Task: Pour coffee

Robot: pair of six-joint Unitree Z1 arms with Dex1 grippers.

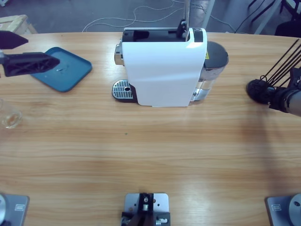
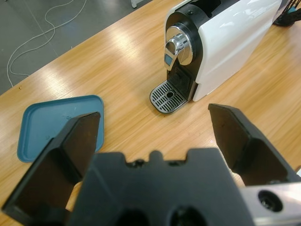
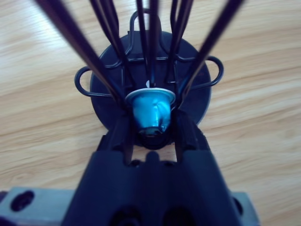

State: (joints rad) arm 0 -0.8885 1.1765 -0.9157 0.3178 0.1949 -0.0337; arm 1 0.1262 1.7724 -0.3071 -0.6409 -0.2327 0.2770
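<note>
Wood grain runs lengthwise across the long pale table (image 1: pixel 150 155), smooth and faintly glossy. Upper middle of the high view, a boxy coffee machine (image 1: pixel 164 68) stands with a glossy white shell, a black top and a round perforated metal drip grille (image 1: pixel 123 89) at its left foot; a grey cylindrical tank (image 1: pixel 214 59) sits against its right side. In the left wrist view the same machine shows a chrome spout (image 2: pixel 178 47) above the grille.

A teal plastic tray (image 1: pixel 66 70) with rounded corners and a low rim lies at upper left. The left gripper (image 1: pixel 40 63) hangs over its left part, its matte black wedge-shaped jaws spread wide with nothing between them; the left wrist view shows the gap plainly.

At the far left edge, below the tray, a clear glass tumbler (image 1: pixel 9 115) stands on the table, partly cut off by the frame. It is empty, with only the wood showing through its base.

At the right edge, a black wire capsule rack (image 1: pixel 261 89) rises from a round black base. The right gripper (image 3: pixel 153 127) reaches in at that base, its jaws closed narrowly on a shiny blue capsule (image 3: pixel 151 115) with a silver foil rim, thin black rods fanning above it.
</note>
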